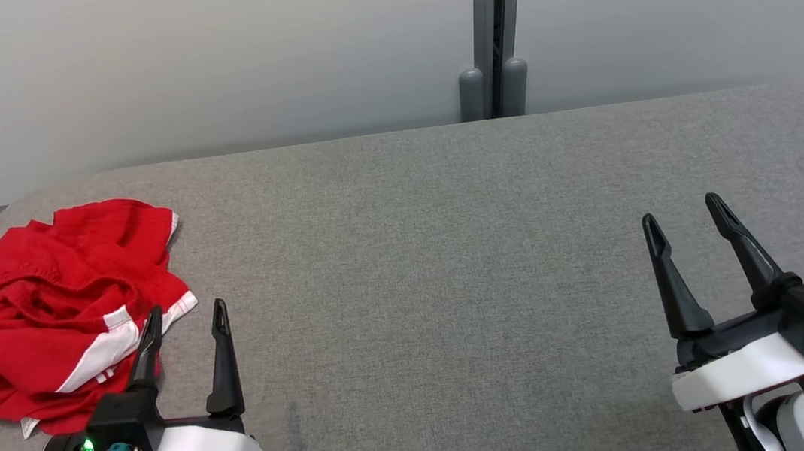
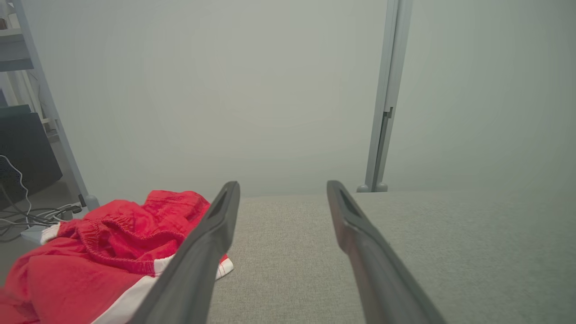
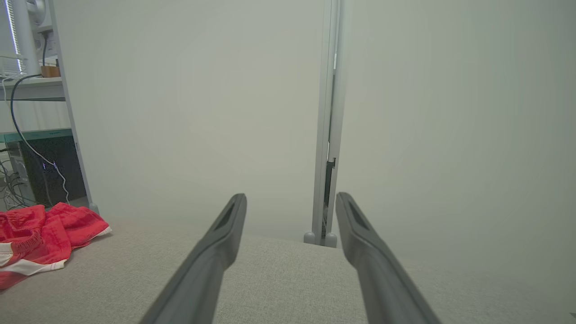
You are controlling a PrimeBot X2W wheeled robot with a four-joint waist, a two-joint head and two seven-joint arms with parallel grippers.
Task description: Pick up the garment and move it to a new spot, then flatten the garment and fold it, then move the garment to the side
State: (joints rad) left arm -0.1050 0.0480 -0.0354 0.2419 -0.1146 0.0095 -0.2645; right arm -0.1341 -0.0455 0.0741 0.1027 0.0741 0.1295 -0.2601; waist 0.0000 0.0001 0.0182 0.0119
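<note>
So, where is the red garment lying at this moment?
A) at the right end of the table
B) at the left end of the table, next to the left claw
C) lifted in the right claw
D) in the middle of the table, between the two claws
B: the red garment lies crumpled at the left end of the grey table, next to the open left claw, and nothing holds it.

We see a soft, crumpled red cloth garment with white stripes (image 1: pixel 56 310), matt all over. The wide grey worktop (image 1: pixel 450 250) wears a rough woven cloth. The left tool (image 1: pixel 187 314) and right tool (image 1: pixel 682 212) have smooth, dull black plastic fingers (image 1: pixel 220 359) on shiny white plastic shells (image 1: pixel 200 449). The pale wall (image 1: pixel 201 59) looks smooth and matt.
</note>
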